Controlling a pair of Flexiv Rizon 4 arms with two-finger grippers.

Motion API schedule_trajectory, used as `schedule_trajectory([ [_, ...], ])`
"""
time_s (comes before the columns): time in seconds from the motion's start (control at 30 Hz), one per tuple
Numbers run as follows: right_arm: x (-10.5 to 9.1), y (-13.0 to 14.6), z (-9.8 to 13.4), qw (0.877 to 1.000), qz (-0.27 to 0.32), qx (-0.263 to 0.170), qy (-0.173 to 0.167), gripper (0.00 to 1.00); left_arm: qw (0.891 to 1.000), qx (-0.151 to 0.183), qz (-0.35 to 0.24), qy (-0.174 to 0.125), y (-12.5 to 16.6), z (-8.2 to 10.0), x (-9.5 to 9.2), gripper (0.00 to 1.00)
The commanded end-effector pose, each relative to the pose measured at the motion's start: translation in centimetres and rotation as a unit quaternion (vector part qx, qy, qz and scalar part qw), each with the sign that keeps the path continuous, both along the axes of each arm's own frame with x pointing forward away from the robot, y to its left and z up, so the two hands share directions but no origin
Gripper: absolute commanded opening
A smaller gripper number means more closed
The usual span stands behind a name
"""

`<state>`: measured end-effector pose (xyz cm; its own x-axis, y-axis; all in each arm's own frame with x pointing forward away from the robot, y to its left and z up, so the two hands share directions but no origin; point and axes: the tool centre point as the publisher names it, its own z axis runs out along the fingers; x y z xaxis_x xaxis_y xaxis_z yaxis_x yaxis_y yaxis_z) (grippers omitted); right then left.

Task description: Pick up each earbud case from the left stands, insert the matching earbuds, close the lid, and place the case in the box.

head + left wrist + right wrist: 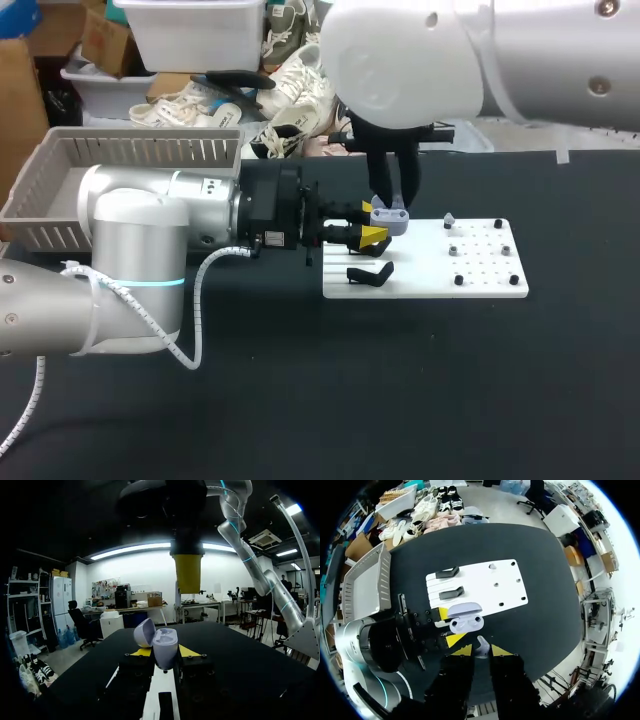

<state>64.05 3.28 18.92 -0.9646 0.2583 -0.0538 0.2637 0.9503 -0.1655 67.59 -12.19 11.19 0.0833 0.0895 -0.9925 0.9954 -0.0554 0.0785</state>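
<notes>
The lavender case is held off its stand, over the left end of the white board, with its lid swung open. It is clamped between the yellow tips of the left gripper, which comes in level from the left, so that the open cavity is kept facing up and steady for loading. The right gripper is hung directly above the case, fingers pointing down. It is closed on what is most likely an earbud, though the piece is too small to be made out surely. With that vertical hold, the piece can be lowered straight into its socket. Two black stands on the board's left part are seen empty. The grey box is set at the far left of the table, on the left arm's side, and the case is not yet in it.
</notes>
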Motion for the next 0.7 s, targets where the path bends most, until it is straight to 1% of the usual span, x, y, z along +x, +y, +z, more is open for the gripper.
schedule_trajectory([
  [0.03,0.6,0.0,-0.5,1.0,-0.003,0.0,0.006,0.0,1.0,-0.001,0.0,-0.001,0.0,-0.1,0.0,0.0],
  [0.3,1.2,0.1,-1.1,1.0,-0.005,0.002,0.012,0.0,1.0,-0.001,0.0,-0.001,0.0,-0.1,0.0,0.0],
  [0.7,1.4,0.0,-1.6,1.0,-0.006,0.0,0.019,0.0,1.0,-0.001,0.0,-0.001,0.0,-0.1,0.0,0.0],
])
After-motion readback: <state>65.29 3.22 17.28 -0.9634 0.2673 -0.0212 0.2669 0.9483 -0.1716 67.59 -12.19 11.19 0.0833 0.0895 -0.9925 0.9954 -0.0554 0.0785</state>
